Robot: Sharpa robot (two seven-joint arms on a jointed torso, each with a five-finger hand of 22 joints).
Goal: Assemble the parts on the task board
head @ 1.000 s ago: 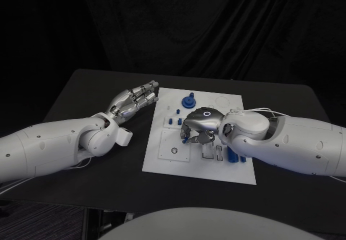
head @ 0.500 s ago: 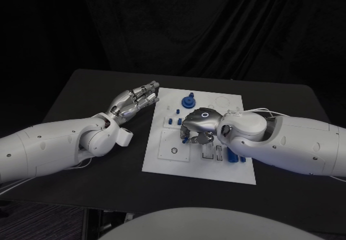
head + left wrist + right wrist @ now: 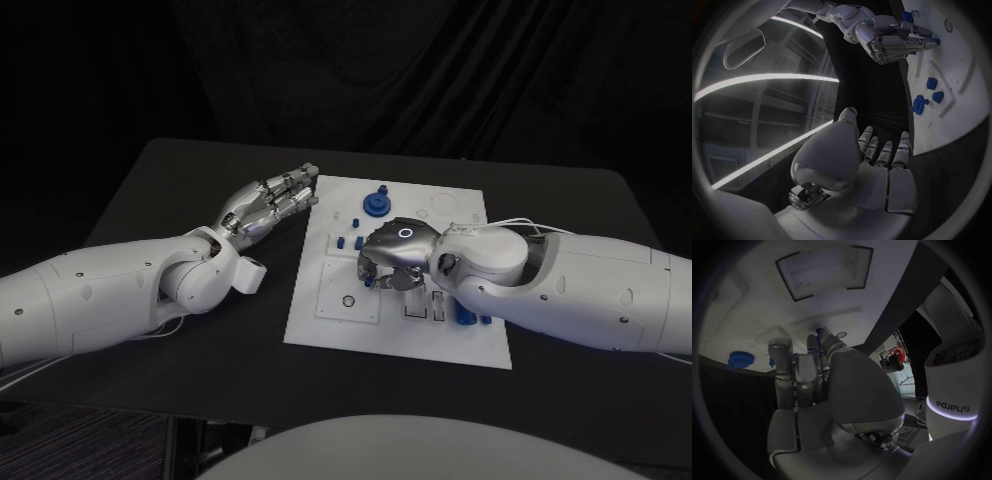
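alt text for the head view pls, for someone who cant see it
The robot's right hand reaches down over the middle of a white task board on a black table, fingers curled around a small blue part. The left hand hovers open beside the board's left edge.

A white rectangular task board [image 3: 329, 325] lies flat at the centre of the frame. Small blue parts [image 3: 342, 241] stand near its upper left, a blue gear [image 3: 376, 203] above them, another part [image 3: 466, 314] at lower right.
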